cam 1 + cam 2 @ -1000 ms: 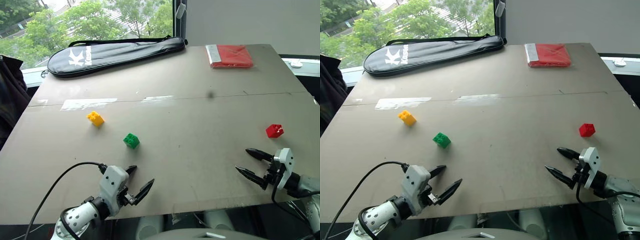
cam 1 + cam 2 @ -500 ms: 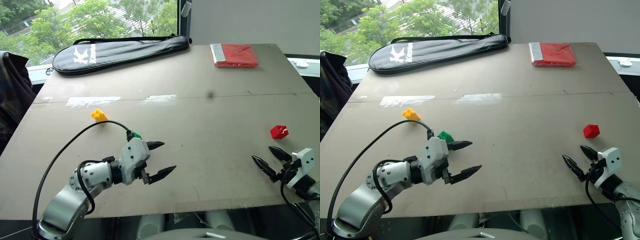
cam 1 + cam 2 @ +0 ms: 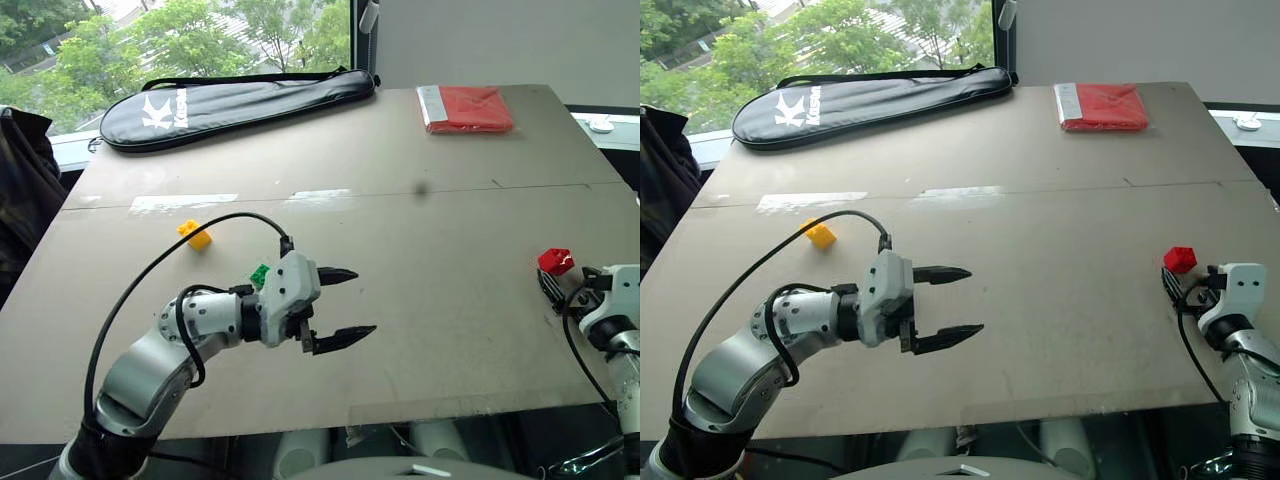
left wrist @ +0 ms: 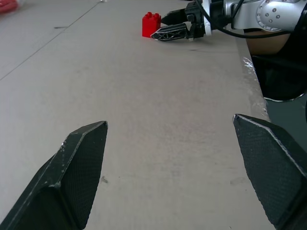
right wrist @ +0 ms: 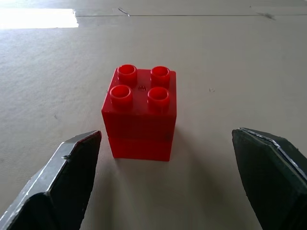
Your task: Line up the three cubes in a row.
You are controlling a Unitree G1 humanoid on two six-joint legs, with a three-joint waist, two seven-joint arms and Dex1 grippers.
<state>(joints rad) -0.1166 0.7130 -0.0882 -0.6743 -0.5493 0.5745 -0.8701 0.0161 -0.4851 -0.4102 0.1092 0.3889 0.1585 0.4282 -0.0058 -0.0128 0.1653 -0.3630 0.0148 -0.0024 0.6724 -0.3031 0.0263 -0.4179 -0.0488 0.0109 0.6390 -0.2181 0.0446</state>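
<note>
Three studded cubes rest apart on the grey table (image 3: pixel 450 200). The yellow cube (image 3: pixel 196 234) lies at the left. The green cube (image 3: pixel 259 274) peeks out from behind my left gripper (image 3: pixel 366 300), which hovers open over the table's middle, pointing right, with nothing between its fingers. The red cube (image 3: pixel 555 261) stands near the table's right edge. My right gripper (image 3: pixel 1172 287) is open just short of the red cube (image 5: pixel 140 112), its fingers (image 5: pixel 72 172) spread wider than the cube and apart from it.
A black racket bag (image 3: pixel 240 100) lies along the far left edge and a flat red packet (image 3: pixel 465 108) at the far right. A dark garment (image 3: pixel 20 180) hangs beyond the left edge. The table's near edge runs just under both arms.
My left arm rose from the near edge and swung right, now covering most of the green cube. My right gripper turned and moved right, up to the red cube. Both stayed open.
</note>
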